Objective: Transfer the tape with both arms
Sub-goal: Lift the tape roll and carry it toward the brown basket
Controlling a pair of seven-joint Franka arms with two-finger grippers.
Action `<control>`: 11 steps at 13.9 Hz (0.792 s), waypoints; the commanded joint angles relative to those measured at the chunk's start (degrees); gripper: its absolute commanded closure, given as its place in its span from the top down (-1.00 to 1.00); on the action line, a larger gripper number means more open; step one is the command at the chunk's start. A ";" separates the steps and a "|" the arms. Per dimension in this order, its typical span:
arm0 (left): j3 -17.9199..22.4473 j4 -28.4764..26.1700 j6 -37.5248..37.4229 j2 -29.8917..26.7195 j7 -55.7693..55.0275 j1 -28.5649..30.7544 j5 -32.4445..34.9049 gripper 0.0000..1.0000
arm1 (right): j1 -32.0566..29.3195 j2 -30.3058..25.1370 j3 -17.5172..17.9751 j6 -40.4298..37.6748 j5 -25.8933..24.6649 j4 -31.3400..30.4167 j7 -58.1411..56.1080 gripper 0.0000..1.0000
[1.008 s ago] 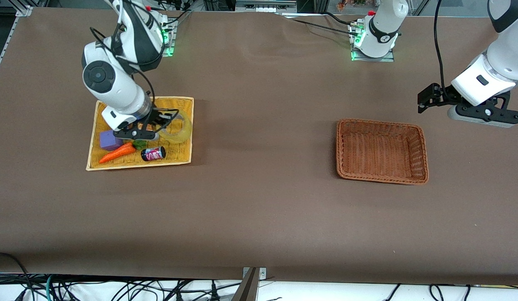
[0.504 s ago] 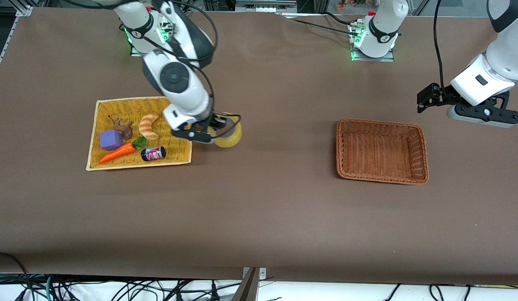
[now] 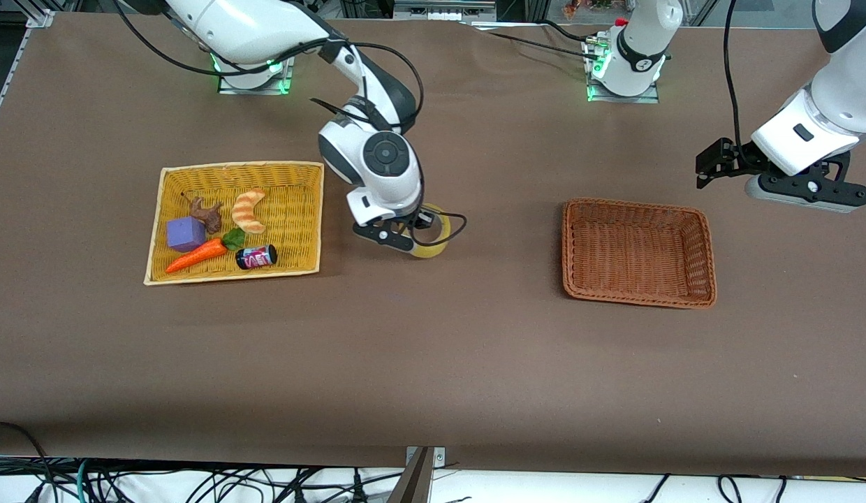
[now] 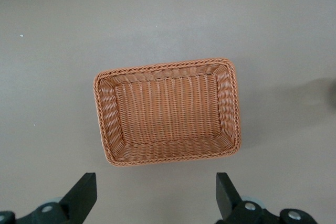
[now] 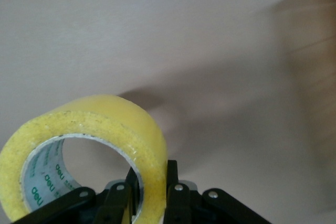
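Right hand (image 3: 413,242) at frame centre, clamped on tape (image 3: 433,232) wall. Left hand (image 4: 155,203) wide open, empty, waiting above brown basket (image 4: 167,111). Probably light, stiff, slick: best gripped across wall.

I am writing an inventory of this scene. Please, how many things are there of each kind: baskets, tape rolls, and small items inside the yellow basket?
Baskets: 2, the yellow basket and the brown basket.
Tape rolls: 1, the tape, held by the right gripper.
Small items in the yellow basket: 5, the croissant, carrot, purple block, brown figure, small can.
Total: 8.
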 commanded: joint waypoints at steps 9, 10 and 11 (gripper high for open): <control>-0.18 1.86 -0.82 0.87 1.04 0.07 1.81 1.00 | 5.64 7.99 -1.88 4.23 -1.58 5.01 5.66 -1.00; -0.18 1.86 -0.82 0.87 1.04 0.16 1.81 1.00 | 5.73 8.17 -1.88 4.40 -1.58 5.01 5.66 -1.00; -0.09 1.86 -0.91 0.87 1.04 0.16 1.73 1.00 | 5.73 8.52 -1.88 4.58 -1.49 5.01 5.66 -0.98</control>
